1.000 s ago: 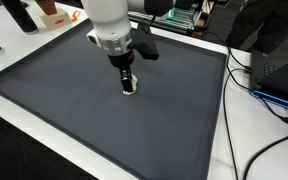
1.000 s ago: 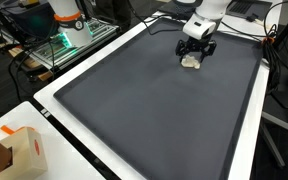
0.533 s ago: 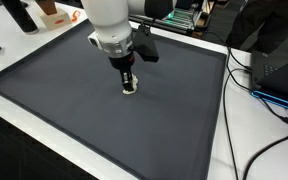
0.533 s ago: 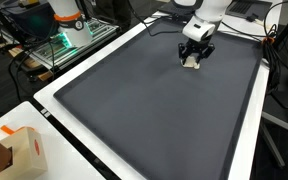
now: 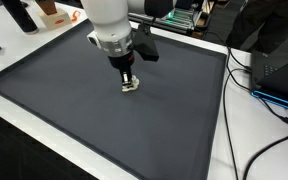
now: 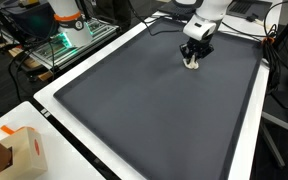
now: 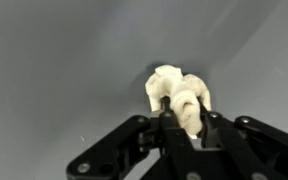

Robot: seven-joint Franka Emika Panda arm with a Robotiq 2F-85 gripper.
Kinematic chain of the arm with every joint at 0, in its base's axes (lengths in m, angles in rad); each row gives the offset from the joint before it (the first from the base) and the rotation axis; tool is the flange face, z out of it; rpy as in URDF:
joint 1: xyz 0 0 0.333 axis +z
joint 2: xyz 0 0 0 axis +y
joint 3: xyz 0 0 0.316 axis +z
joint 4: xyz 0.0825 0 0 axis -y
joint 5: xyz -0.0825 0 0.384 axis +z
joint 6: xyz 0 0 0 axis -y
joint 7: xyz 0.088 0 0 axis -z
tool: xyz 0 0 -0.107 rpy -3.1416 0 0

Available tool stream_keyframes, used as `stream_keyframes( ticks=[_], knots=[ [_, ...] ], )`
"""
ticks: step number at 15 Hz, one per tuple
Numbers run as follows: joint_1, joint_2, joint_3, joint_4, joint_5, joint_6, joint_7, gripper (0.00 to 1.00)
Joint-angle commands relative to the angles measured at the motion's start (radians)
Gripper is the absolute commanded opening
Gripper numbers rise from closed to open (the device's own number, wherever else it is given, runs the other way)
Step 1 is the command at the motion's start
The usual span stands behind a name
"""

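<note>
Since a second ago the fingers point(image 5: 129, 77) have drawn together from a wide spread, and we now see them pinched narrow on the cream-white lump point(image 5: 131, 87); arm point(image 5: 110, 24) and lump stand in the same spot as before.

In an exterior view, the white arm comes down from the top edge and its fingers point straight down at the dark grey mat point(image 5: 64, 100). The lump sits at their tips, touching the mat, a little toward the far side of the mat's middle. Black cables point(image 5: 259, 85) trail over the white counter point(image 5: 234, 140) beside the mat's edge, well apart from the lump.

In an exterior view from another side, we find the fingers point(image 6: 193, 54) toward the far edge of the mat point(image 6: 134, 100), with the lump point(image 6: 193, 65) showing pale just beneath them, against the mat. A cardboard box point(image 6: 22, 152) stands on the counter point(image 6: 246, 150) in the near corner, well apart from it.

In the wrist view, the two black fingers point(image 7: 168, 128) close on the lump point(image 7: 169, 85) from either side. Its lower part is squeezed between them and its knobbly upper part bulges out beyond the tips. Plain grey mat point(image 7: 54, 60) lies all around it.
</note>
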Motion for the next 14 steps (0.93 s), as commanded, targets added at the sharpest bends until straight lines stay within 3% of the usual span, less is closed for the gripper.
stream_keyframes(
  ticks=[1,12,13,14],
  knots=[
    [-0.001,0.013,-0.001,-0.002,0.014,0.003,0.019,0.03],
    [-0.002,0.014,0.002,0.005,0.008,-0.012,0.015,0.04],
    [-0.007,0.014,0.008,0.004,0.019,-0.006,0.009,0.41],
    [-0.005,0.013,0.006,0.004,0.014,-0.008,0.010,0.42]
  ],
)
